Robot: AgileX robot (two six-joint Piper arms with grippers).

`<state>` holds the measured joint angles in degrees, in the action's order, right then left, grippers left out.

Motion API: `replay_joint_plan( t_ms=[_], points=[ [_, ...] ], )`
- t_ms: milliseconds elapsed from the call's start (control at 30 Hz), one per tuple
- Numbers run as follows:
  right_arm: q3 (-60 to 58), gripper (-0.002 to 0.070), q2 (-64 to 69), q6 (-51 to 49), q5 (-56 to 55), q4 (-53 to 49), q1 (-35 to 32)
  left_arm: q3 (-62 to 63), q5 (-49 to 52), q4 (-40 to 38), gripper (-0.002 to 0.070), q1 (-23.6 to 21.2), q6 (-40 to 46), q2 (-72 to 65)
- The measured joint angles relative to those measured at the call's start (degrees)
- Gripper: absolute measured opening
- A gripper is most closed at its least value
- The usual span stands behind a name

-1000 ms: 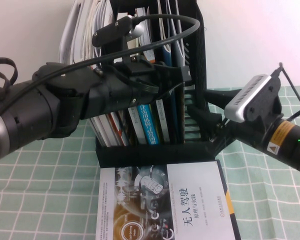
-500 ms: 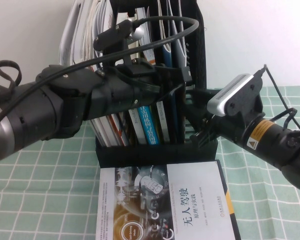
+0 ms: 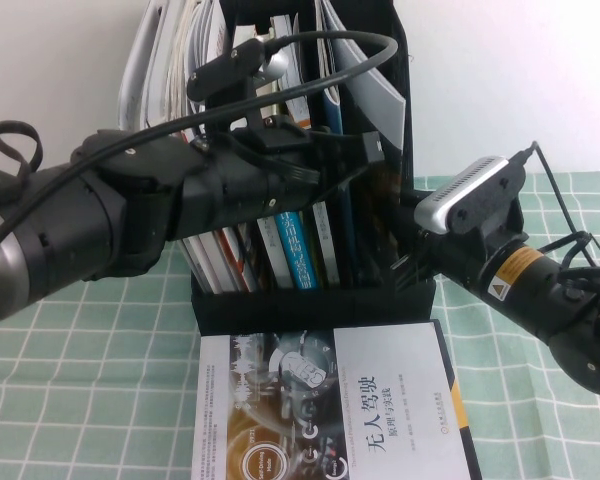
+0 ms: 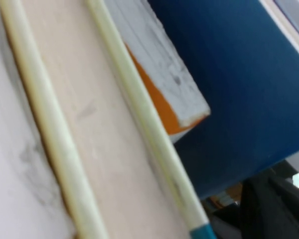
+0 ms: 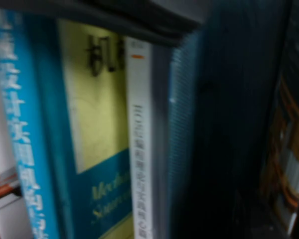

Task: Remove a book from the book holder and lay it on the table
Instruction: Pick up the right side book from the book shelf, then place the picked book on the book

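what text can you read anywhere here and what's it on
"无人驾驶": flat book on the table; its smaller print is unreadable.
Blue spine in the holder: Chinese, too blurred.
Warning sticker on the right gripper: unreadable.
Left gripper, among the books: no text.

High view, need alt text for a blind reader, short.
A black book holder packed with upright books stands on a green checked tablecloth; the left gripper reaches in among its books. The right gripper sits at the holder's right side. One book lies flat in front of the holder.
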<state>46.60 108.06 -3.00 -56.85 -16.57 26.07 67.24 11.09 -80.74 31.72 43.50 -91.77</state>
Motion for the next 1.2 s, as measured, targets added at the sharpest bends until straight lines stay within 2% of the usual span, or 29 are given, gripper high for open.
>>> replay_joint_plan(
  t_ms=[100, 267, 500, 667, 800, 1000, 1200],
  points=[
    [0.11, 0.0101, 0.49, 0.00, -0.27, 0.78, 0.00, 0.00, 0.66, -0.04, -0.0003, 0.00, 0.28, 0.00],
    [0.19, 0.0023, 0.47, 0.00, -1.88, 1.03, 0.00, 0.00, 4.45, -0.04, -0.0003, 0.00, 2.28, 0.13],
    [0.09, 0.0015, -3.57, 4.37, -2.20, 6.22, 0.00, 0.00, 9.35, 4.47, -0.0003, 0.00, 6.54, 7.72],
    [-0.03, 0.0015, -11.54, 10.20, -2.20, 7.71, 0.00, 0.00, 9.43, 13.89, -0.0003, 0.00, 6.82, 16.83],
    [-0.03, 0.0014, -19.24, 14.18, 0.24, 7.74, 0.00, 0.00, 9.43, 22.78, -0.0003, 0.00, 3.43, 23.48],
    [-0.29, 0.0014, -31.05, 18.00, 8.17, 3.10, 0.00, 0.00, 12.16, 36.32, -0.0003, -1.88, -5.75, 31.42],
    [-0.29, 0.0014, -42.13, 14.97, 14.71, -9.83, 0.00, 0.05, 22.98, 55.69, -0.0003, -7.71, -21.77, 36.45]
  ],
)
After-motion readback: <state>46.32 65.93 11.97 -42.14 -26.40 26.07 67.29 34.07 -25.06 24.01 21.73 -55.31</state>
